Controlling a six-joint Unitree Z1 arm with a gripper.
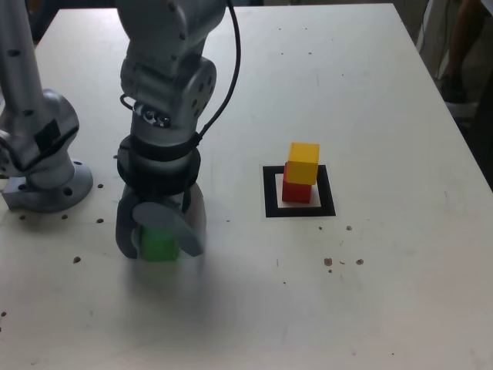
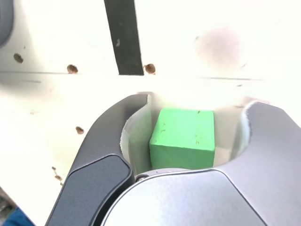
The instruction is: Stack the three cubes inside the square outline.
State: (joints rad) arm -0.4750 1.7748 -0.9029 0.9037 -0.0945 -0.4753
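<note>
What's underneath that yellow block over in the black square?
The yellow block sits on a red block, slightly askew. The red one stands in the white middle of the black square. The patch right beneath the red block is covered.

The gripper [image 1: 160, 231] hides part of the green cube [image 1: 159, 245] in the exterior view, and the yellow cube [image 1: 303, 163] covers the red cube's [image 1: 296, 190] top.

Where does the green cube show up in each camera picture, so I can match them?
Exterior view: the green cube sits on the white table toward the exterior view's left, between the jaws of the gripper.
Wrist view: it fills the middle, framed by the grey jaws.
Shared landmark: the gripper around the cube shows in both.
</note>
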